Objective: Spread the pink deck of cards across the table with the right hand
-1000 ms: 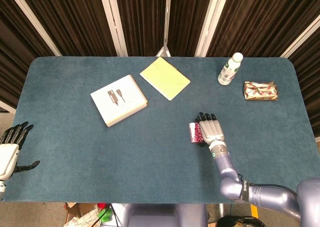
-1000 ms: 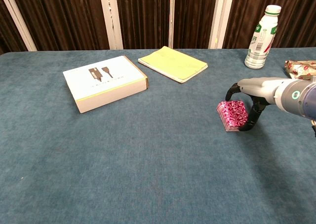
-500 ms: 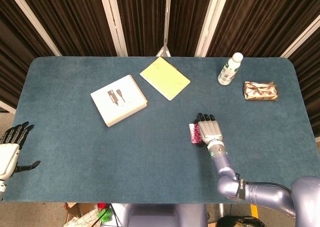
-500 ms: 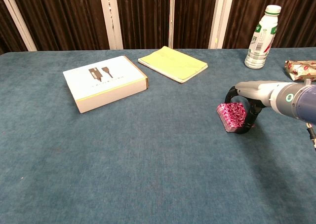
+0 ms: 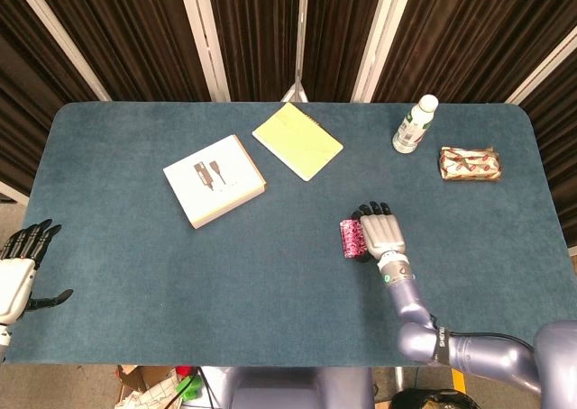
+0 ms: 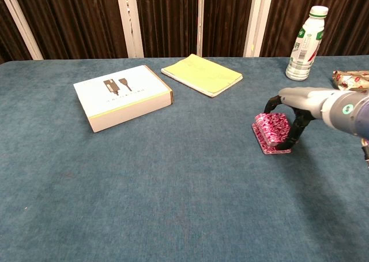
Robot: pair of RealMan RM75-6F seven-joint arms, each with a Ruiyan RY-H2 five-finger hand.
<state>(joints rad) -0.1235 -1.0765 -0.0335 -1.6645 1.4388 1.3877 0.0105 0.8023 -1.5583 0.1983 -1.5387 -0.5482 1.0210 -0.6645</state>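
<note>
The right hand (image 6: 300,109) has its fingers (image 6: 295,136) curled around the pink deck (image 6: 272,133), tilting part of it up. Light, slick cards likely slide and separate easily; pressing on top should fan them. The left hand (image 5: 18,269), well left of the deck, hangs with fingers released.

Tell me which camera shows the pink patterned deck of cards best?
The chest view: the pink patterned deck of cards shows large, with its face and stacked edge visible. The head view shows only a small strip beside the right hand.

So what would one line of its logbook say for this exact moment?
right hand: grips pink deck | deck: stacked, not spread | left hand: off table, holding nothing
</note>
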